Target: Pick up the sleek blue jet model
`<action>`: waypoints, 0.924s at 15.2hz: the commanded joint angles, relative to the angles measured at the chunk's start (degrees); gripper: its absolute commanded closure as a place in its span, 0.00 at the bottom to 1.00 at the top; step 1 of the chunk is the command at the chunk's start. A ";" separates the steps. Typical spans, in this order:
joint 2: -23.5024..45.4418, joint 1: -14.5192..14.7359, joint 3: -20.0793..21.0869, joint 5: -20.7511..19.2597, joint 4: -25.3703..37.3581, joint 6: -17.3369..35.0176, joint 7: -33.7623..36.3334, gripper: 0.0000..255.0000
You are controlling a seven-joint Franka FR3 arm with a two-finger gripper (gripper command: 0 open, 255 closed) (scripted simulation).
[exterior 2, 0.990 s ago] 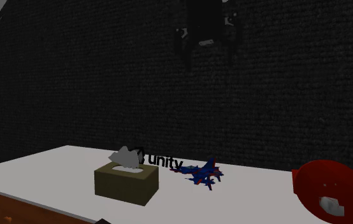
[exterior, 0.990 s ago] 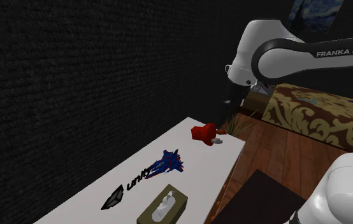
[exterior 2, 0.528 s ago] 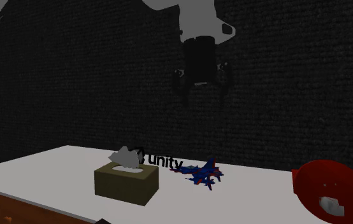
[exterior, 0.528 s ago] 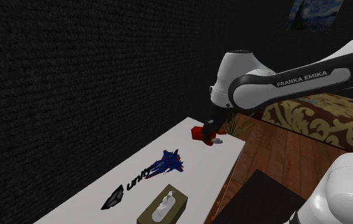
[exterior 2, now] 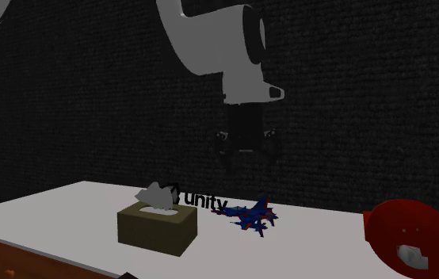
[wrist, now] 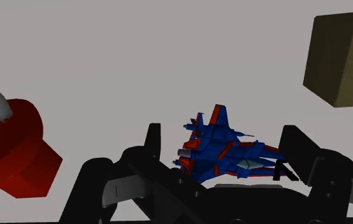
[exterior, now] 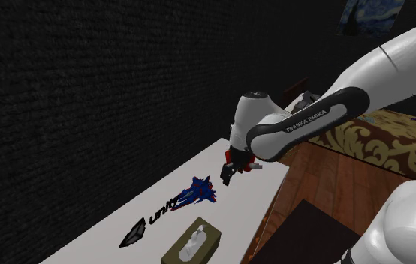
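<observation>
While the white arm reached out over the table, its all-black two-finger gripper (exterior: pixel 227 174) hung above the tabletop with its fingers spread wide and nothing between them. In the second exterior view the gripper (exterior 2: pixel 247 168) pointed straight down, well above the small blue jet model with red trim (exterior 2: pixel 253 215). A clear gap of dark wall showed between the fingertips and the plane.

The jet (exterior: pixel 199 189) lay flat on the plain white table (exterior: pixel 94 240), just beside the end of the black "unity" lettering (exterior: pixel 160 213) printed on the surface. In the shoulder view the gripper stood just past the jet's far end, in front of a round red object (exterior: pixel 256 166) near the table's far corner. An olive-brown tissue box with a pale tissue poking out (exterior: pixel 193 244) sat close to the table's near edge, apart from the jet.

In the wrist view the jet (wrist: pixel 223 149) appeared between the two black fingers (wrist: pixel 153 137), touched by neither. The red object (wrist: pixel 9 149) lay off to one side and the tissue box (wrist: pixel 341 57) to the other.
</observation>
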 commanded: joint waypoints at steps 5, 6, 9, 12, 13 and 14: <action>14.92 -0.24 0.81 -7.15 4.47 8.96 7.25 0.00; 17.41 0.03 0.54 -8.63 5.44 10.18 8.63 0.00; 24.31 1.45 -0.90 -12.53 8.57 13.17 12.27 0.00; 26.71 2.23 -1.99 -14.12 8.90 15.16 13.54 0.00; 27.52 2.48 -2.35 -14.66 9.03 15.82 13.98 0.00; 28.33 2.74 -2.72 -15.19 9.19 16.46 14.41 0.00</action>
